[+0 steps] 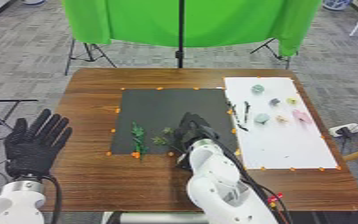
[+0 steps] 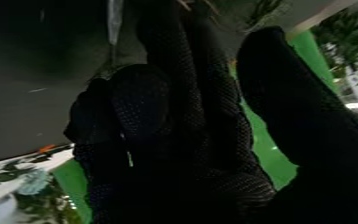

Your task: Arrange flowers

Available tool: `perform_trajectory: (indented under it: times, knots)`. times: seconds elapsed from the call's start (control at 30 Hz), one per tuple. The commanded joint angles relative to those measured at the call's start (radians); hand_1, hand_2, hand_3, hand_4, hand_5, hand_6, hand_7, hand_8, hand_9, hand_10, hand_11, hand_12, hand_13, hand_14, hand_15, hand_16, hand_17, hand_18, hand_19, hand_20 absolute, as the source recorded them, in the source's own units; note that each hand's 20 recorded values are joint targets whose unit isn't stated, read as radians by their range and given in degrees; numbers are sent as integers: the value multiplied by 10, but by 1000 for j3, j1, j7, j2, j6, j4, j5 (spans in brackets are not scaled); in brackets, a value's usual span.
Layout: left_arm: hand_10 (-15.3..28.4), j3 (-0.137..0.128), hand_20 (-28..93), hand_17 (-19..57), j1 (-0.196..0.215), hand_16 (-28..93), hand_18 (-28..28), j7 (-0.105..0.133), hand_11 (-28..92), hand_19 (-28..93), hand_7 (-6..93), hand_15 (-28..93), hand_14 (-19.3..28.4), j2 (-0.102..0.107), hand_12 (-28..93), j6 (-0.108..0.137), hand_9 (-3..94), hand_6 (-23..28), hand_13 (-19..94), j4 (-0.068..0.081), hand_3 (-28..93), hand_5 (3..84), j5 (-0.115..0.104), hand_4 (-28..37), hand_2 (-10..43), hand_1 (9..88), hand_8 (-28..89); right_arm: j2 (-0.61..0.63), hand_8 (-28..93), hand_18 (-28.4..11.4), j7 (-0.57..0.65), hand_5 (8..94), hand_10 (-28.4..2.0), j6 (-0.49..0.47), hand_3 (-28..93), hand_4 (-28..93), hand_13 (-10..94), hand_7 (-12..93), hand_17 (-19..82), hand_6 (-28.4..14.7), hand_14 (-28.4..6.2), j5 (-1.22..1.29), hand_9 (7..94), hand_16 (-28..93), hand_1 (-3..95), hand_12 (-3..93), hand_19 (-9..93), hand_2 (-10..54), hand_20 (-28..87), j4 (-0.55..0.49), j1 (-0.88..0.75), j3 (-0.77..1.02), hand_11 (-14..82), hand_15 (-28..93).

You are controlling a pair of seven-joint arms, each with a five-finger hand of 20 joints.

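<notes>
And here's the right hand in its black fabric glove (image 1: 195, 130), over the near right part of the dark rectangular mat (image 1: 167, 106). Is it gripping anything? Its fingers are partly closed, but I can't tell whether a stem is caught in it. Just beside it lies a small green leafy sprig (image 1: 160, 141), and farther left a long, narrow green sprig (image 1: 138, 136), stretched lengthwise on the mat, apart from the hand. Over at the table's left edge, the black-gloved left hand (image 1: 35, 145) is wide open, fingers straight and spread, with nothing in it, probably kept there to leave the other arm room.

The layout looks deliberate: the mat seems to be the arranging ground, with orange tabs (image 1: 159, 88) likely marking its edges on the brown wooden table (image 1: 87, 182). The white rectangular sheet (image 1: 286, 150) serves as the supply side: pale green rounded blooms (image 1: 262, 118), a pink bloom (image 1: 302, 117) and a small peach bloom (image 1: 282, 119) sit apart, presumably for easy picking. Thin dark stems (image 1: 246, 114) lie towards its left side.

Containers? What looks like a blue-and-white rounded pot (image 1: 337, 4) stands on the floor beyond; its contents I can't make out. The arrangement looks early, greenery first; crowding that small sprig could shift it.
</notes>
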Motion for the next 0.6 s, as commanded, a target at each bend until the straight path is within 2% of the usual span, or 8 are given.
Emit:
perform_trajectory:
  times: [0.03,0.13,0.2,0.27,0.3,0.43,0.53,0.6]
  knots:
    - [142,-6,142,-38,63,-20,141,10,166,336,117,207,134,-25,106,-7,389,79,327,-5,721,441,-23,-283,126,248,-103,49,-96,-264,25,665,-197,43,767,-206,652,94,382,-80,-163,63,750,303,391,209,932,-43,377,-81,-33,39,271,738]
    - [141,-5,141,-38,58,-20,141,17,167,336,117,207,134,-25,106,-19,390,79,327,-6,721,441,-22,-283,126,248,-103,87,-95,-264,18,666,-199,79,766,-204,653,91,381,-81,-164,70,751,302,376,207,932,-34,377,-135,-62,65,268,736]
    - [141,-8,142,-39,57,-19,141,15,168,336,117,208,134,-26,107,-26,389,79,327,-3,722,441,-8,-283,125,248,-102,101,-94,-264,21,671,-202,87,767,-204,652,93,381,-80,-165,66,751,302,367,206,932,-27,376,-161,-88,87,264,736]
    - [141,-7,142,-39,60,-19,141,29,167,336,117,208,134,-28,106,-16,389,79,327,-4,721,441,-22,-283,126,248,-102,112,-93,-263,35,688,-203,61,766,-204,651,101,380,-77,-166,92,752,301,362,206,932,-18,377,-186,-110,105,261,734]
    - [141,-6,142,-38,61,-19,141,28,167,336,117,208,134,-33,107,-19,389,79,327,-3,720,441,-25,-283,126,249,-103,123,-93,-263,37,708,-204,48,763,-203,651,112,380,-77,-167,99,753,300,362,205,932,-9,376,-198,-122,109,259,733]
    - [141,-6,142,-39,74,-19,141,28,168,337,118,209,133,-37,107,-10,390,79,329,-6,720,442,-24,-283,126,250,-103,135,-92,-263,7,762,-206,-41,757,-194,654,198,380,-65,-171,110,767,294,358,204,932,12,378,-211,-156,121,252,725]
    - [142,5,142,-39,66,-20,142,18,169,337,120,209,133,-40,107,32,391,79,329,-7,718,442,-33,-283,127,251,-103,100,-98,-262,69,768,-213,-187,752,-193,638,210,361,-67,-179,213,757,294,317,208,926,56,367,-194,-127,138,247,712]
    - [142,12,142,-39,58,-19,142,14,170,338,121,211,134,-37,107,18,392,79,330,-3,718,444,-26,-283,131,251,-104,91,-100,-264,65,773,-215,-209,739,-196,635,205,357,-71,-182,214,757,292,306,211,925,79,361,-185,-122,128,249,710]
